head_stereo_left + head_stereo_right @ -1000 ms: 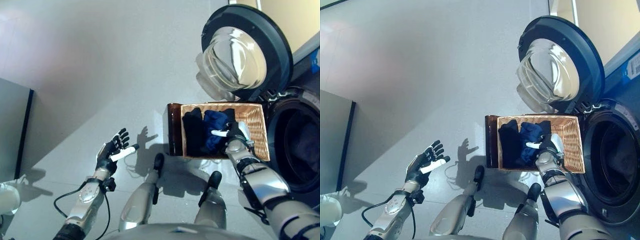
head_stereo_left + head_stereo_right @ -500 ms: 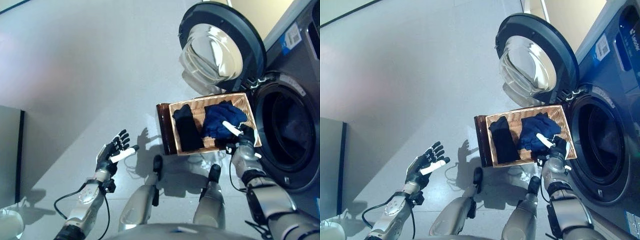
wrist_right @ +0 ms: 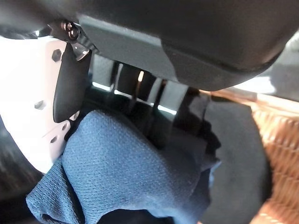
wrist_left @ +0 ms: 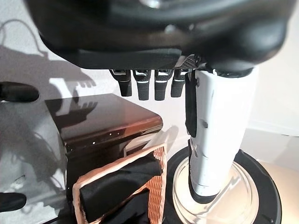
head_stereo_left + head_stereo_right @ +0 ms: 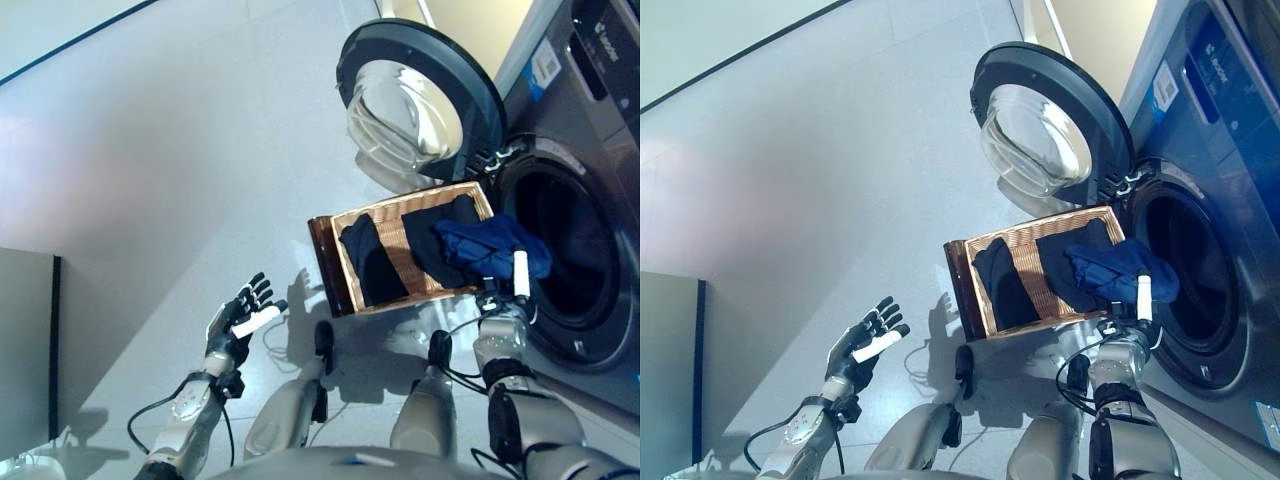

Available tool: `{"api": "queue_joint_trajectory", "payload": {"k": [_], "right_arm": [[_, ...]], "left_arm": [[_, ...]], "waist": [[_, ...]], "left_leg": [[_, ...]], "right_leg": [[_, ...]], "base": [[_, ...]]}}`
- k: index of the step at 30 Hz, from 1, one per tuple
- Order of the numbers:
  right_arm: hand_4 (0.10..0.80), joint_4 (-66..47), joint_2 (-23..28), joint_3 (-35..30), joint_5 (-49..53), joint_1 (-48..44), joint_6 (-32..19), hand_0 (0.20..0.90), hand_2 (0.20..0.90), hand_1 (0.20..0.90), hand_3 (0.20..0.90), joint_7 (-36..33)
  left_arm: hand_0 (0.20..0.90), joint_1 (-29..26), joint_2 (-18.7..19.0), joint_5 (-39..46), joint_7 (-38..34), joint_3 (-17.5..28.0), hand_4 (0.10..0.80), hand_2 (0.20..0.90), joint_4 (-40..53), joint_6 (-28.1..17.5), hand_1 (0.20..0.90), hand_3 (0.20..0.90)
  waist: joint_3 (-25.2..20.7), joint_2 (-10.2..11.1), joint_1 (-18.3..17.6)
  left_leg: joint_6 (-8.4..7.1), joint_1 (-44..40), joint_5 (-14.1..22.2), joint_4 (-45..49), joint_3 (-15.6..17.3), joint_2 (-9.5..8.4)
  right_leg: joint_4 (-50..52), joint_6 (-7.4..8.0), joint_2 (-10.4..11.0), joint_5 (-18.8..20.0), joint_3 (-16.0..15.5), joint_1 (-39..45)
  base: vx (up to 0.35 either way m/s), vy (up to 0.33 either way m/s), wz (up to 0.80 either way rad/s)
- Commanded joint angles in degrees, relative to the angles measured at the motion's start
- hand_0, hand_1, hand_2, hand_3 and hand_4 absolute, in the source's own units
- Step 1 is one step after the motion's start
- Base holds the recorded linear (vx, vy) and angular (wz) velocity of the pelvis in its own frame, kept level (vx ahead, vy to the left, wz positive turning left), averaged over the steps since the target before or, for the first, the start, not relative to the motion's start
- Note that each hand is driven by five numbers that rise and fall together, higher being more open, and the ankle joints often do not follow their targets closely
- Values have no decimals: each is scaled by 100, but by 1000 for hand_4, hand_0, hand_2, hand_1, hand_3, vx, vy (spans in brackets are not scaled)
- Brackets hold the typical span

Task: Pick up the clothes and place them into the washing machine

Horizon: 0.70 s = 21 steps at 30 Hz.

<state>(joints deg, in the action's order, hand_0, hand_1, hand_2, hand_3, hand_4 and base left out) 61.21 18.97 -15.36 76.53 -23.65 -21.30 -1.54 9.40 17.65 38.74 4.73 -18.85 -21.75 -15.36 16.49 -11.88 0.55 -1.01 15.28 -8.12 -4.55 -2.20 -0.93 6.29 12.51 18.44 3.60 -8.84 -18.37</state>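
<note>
Left eye view: the right hand [image 5: 505, 290] has lifted the blue garment [image 5: 490, 247] from the wicker basket [image 5: 400, 215] rightward, to the washing machine [image 5: 585, 160] opening. Dark clothes [image 5: 372, 262] remain inside. Left wrist view: the left hand [image 4: 154, 84] stays spread, empty. Right wrist view: fingers [image 3: 154, 100] clamp the garment.

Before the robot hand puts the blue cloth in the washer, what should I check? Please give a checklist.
1. Door open: ok.
2. Right robot hand shut on the blue cloth: ok, the wrist view shows fingers curled round it.
3. Cloth clear of the basket: not ok, it hangs across the rim toward the drum opening.
4. Drum empty: cannot tell, too dark inside.
5. Left robot hand out of the way: ok, open above the floor.
</note>
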Motion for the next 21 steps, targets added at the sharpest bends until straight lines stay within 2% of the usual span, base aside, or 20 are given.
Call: {"api": "queue_joint_trajectory", "payload": {"k": [1,14,18,21], "right_arm": [[300,-390,-34,-245,553,69,-496,200,200,200,200,452],[300,-382,-34,-317,848,-69,-629,200,200,200,200,453],[300,-417,115,-245,786,-468,-701,200,200,200,200,329],[300,-267,217,-179,620,-800,-716,200,200,200,200,103]], "left_arm": [[900,-78,19,220,120,142,800,900,148,-313,900,900],[900,64,1,285,185,83,800,900,165,-300,900,900],[900,72,54,245,158,69,800,900,252,-341,900,900],[900,-12,99,230,146,6,800,900,256,-345,900,900]], "waist": [[-254,308,9],[-201,253,-51],[28,160,20],[211,170,54]], "left_leg": [[-676,-844,743,-45,121,315],[-660,-872,771,-45,189,308],[-595,-833,757,40,245,309],[-568,-482,900,530,234,289]], "right_leg": [[-188,213,394,850,136,-203],[-49,206,408,806,233,-346],[369,188,437,684,360,-702],[704,166,481,577,465,-1006]], "base": [[16,-4,-3],[1,5,-3],[-46,26,-12],[-79,-19,-8]]}}
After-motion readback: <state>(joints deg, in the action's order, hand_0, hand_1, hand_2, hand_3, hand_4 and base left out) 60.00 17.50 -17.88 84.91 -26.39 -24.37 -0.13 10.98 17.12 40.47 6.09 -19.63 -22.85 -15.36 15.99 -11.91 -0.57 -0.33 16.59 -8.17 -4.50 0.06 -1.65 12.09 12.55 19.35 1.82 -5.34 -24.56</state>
